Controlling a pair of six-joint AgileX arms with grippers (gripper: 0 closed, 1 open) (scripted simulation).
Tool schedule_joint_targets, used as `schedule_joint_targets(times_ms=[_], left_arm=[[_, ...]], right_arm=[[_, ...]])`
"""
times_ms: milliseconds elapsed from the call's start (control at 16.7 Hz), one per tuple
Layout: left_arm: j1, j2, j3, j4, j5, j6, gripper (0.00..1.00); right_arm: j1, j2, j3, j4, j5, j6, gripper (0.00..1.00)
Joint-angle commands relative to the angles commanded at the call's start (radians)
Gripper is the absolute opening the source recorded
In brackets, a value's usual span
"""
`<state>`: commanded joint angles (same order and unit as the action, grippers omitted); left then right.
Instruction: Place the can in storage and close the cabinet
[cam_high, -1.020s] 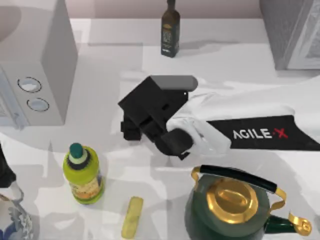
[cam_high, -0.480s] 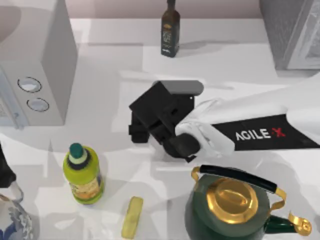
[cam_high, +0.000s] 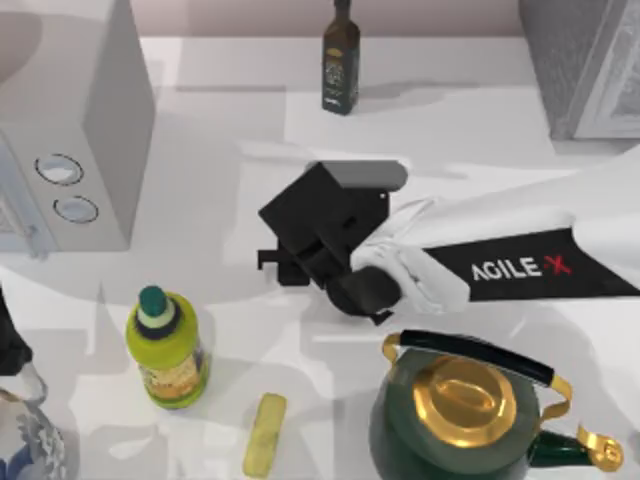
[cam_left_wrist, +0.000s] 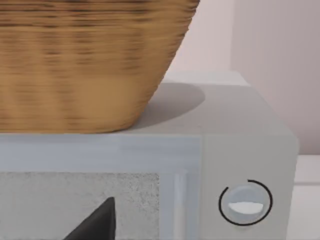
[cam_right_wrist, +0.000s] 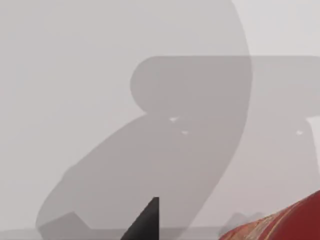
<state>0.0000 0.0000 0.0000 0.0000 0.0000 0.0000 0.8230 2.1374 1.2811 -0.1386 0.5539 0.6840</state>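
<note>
**Right arm over mid-surface, can at its fingers**

From above, the right gripper (cam_high: 272, 262) sits over the middle of the white surface (cam_high: 450, 130), its black body hiding whatever lies under it. Its fingers poke out toward the microwave (cam_high: 70, 130); how far apart they stand I cannot tell, nor whether they grip anything. The right wrist view adds what the top view hides: a red curved edge of the can (cam_right_wrist: 285, 222) just beside one dark fingertip (cam_right_wrist: 145, 222), with the bare surface beyond under the arm's shadow. Whether can and finger touch is unclear.

The cabinet (cam_high: 575, 60) stands well apart from the fingers, at the far right corner, its pale framed door (cam_high: 622, 85) facing the surface. A dark bottle (cam_high: 341, 60) stands beyond the gripper; a yellow-green bottle (cam_high: 166, 345), a yellow stick (cam_high: 265, 435) and a green kettle (cam_high: 465, 410) lie on the near side.

The left arm is parked at the near left edge. Its wrist view shows a woven basket (cam_left_wrist: 90, 60) resting on the microwave, above a round knob (cam_left_wrist: 245, 202), and a dark fingertip (cam_left_wrist: 97, 222).
</note>
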Motion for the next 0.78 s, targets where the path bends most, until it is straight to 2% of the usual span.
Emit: schedule_joint_targets(times_ms=[420,780], left_arm=[[0.000,0.000,0.000,0.000,0.000,0.000,1.00],[0.000,0.000,0.000,0.000,0.000,0.000,1.00]], right_arm=[[0.000,0.000,0.000,0.000,0.000,0.000,0.02],[0.000,0.000,0.000,0.000,0.000,0.000,0.00]])
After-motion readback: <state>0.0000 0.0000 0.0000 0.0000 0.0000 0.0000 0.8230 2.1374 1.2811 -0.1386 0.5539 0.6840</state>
